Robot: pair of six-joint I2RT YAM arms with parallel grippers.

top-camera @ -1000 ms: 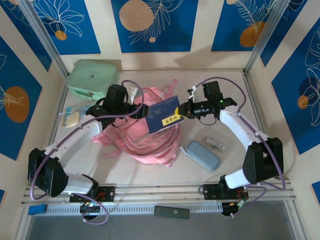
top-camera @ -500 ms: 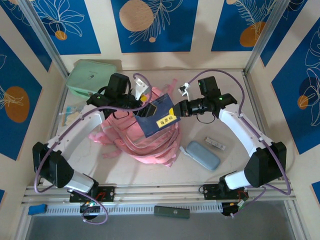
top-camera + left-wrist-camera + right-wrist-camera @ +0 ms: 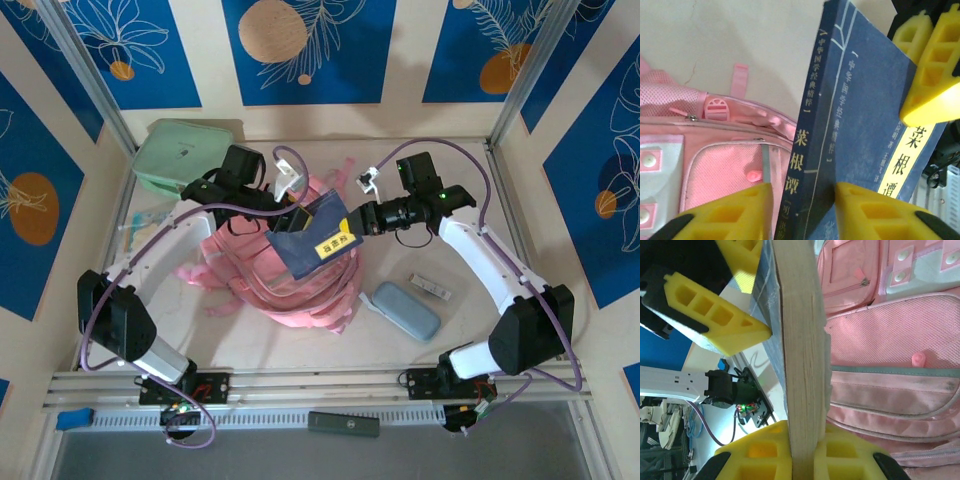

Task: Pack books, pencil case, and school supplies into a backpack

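One grey-blue pencil case (image 3: 406, 311) lies nearest on the desk (image 3: 300, 345), off to the right. The small whitish bar of school supplies (image 3: 430, 290) sits just beyond it. Further in, the pink backpack (image 3: 250, 265) sprawls mid-desk, and a navy book (image 3: 318, 238) hangs tilted above it. The right end effector (image 3: 362, 218) pinches the book's page edge. The left end effector (image 3: 297, 207) straddles its spine, though I can't tell whether it grips. A mint-green case (image 3: 183, 155) sits at the far left.

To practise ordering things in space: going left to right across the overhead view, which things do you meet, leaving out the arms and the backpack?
mint-green case → navy book → grey-blue pencil case
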